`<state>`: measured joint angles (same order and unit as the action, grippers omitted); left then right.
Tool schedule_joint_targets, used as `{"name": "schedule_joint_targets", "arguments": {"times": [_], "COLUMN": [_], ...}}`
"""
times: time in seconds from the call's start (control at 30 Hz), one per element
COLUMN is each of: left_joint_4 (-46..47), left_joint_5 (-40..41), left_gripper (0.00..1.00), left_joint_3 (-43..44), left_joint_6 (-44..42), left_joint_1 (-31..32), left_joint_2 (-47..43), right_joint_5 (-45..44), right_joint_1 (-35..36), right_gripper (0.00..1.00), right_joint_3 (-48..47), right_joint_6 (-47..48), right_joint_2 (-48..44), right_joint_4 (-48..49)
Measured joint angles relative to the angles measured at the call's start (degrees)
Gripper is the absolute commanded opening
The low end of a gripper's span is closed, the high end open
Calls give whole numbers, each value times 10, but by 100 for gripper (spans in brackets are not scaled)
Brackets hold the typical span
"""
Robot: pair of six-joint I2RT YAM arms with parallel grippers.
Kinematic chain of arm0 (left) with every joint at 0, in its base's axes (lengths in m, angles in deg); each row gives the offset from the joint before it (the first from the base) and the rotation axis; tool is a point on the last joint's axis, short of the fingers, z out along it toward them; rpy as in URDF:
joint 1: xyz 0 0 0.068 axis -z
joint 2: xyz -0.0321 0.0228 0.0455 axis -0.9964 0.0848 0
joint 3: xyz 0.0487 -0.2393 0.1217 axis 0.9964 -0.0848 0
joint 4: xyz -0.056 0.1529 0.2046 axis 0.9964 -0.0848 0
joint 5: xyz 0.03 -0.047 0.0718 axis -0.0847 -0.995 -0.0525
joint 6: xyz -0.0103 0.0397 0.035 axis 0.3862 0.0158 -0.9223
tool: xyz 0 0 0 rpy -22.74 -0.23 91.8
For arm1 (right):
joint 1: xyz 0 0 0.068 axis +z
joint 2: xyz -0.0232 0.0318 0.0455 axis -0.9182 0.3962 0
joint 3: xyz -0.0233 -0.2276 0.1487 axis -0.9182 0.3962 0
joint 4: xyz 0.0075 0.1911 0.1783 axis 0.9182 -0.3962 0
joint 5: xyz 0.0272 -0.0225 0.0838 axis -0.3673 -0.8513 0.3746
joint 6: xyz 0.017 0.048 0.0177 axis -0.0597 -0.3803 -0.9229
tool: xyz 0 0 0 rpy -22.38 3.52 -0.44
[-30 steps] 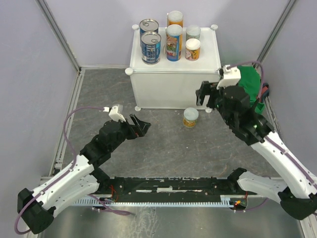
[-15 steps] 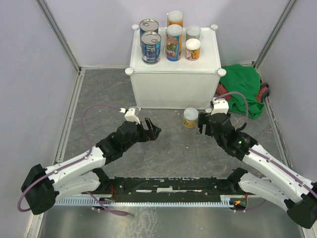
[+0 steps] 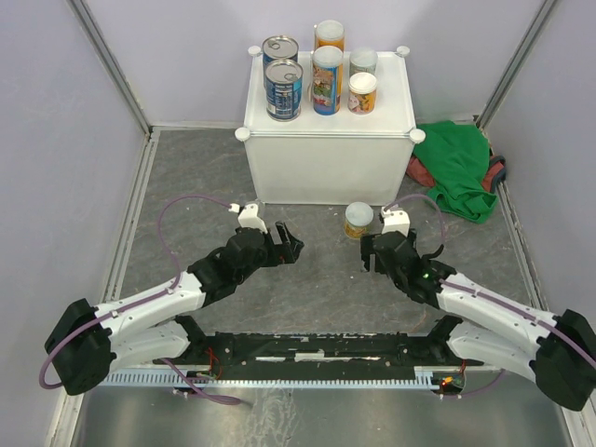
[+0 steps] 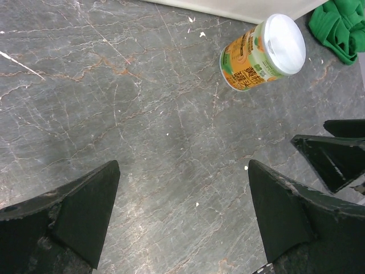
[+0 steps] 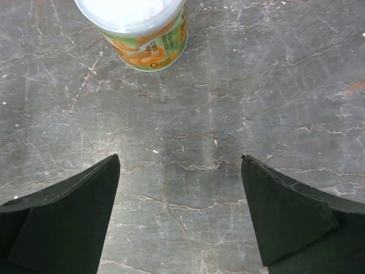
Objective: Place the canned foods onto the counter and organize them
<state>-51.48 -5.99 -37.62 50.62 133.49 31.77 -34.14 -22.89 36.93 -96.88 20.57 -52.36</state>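
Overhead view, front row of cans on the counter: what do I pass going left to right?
dark blue can → tall can with a colourful label → short white-lidded can

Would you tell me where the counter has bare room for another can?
The counter is bare along its right edge, beside the small pale-lidded cans, and in a narrow strip along its front. The left and middle are crowded with blue cans and tall orange cans.
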Motion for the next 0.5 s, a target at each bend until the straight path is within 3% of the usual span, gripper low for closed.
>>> {"name": "schedule_joint_targets", "arguments": {"times": [0.5], "left_joint_4": [8], "left_joint_5": [-1], "left_gripper": [100], "left_joint_3": [-1], "left_joint_6": [-4], "left_joint_1": [0], "left_joint_2": [-2], "right_joint_5": [-31], "right_joint_1": [4], "right_gripper": [100], "right_joint_3": [-9], "right_joint_6": [2], "right_joint_2": [212], "right_joint_4": [174]}}
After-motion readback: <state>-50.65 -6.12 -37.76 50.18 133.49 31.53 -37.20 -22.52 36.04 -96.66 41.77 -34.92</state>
